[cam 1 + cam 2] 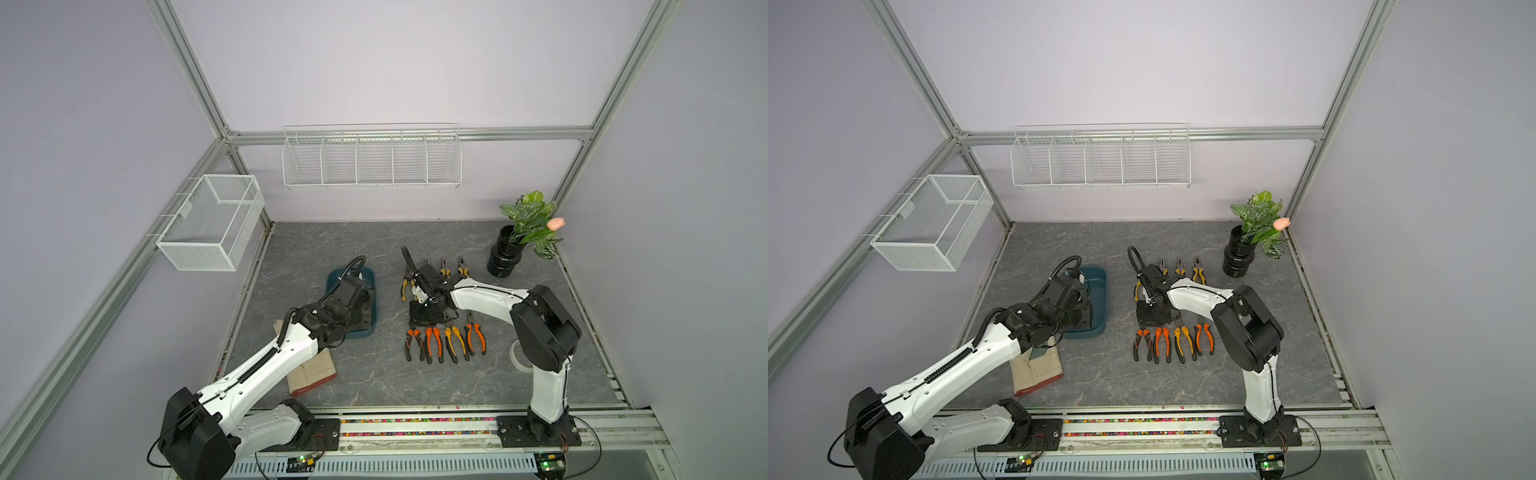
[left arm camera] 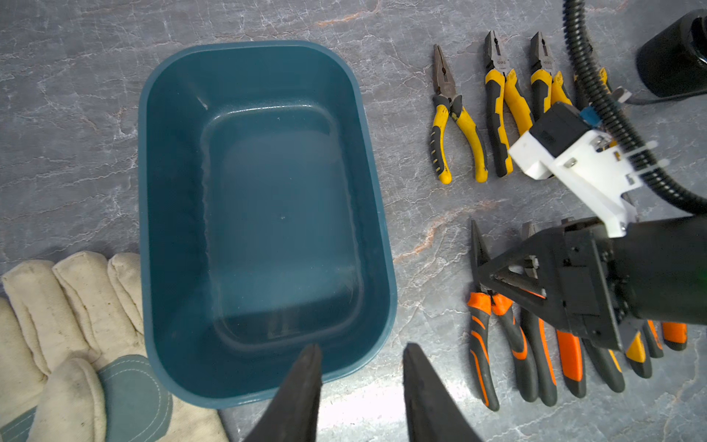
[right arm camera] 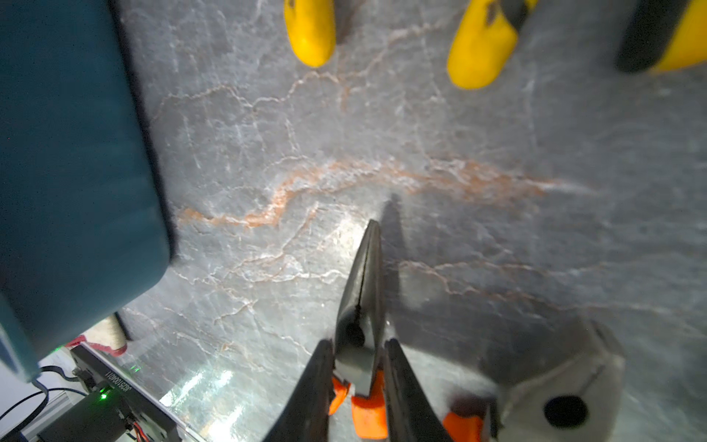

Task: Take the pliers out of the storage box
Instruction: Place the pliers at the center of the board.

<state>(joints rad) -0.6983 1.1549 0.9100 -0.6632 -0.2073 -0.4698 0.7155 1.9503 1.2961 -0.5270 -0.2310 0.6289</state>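
STEP: we judge this the final placement, orange-handled pliers (image 3: 359, 291) low on the counter (image 3: 497, 229), right tool (image 3: 357, 342) clamped at its pivot | BOX: storage box (image 2: 153, 191) empty, close alongside | LEFT: left tool (image 2: 362, 346) narrowly parted, empty | NEXT: we release, then lift straight clear of neighbours.

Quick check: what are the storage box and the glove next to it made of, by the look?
The storage box looks like moulded plastic, dark teal and semi-gloss: seamless rounded walls, soft highlights. The glove looks like off-white woven fabric, probably cotton, with a teal patch: visible stitching and creases.
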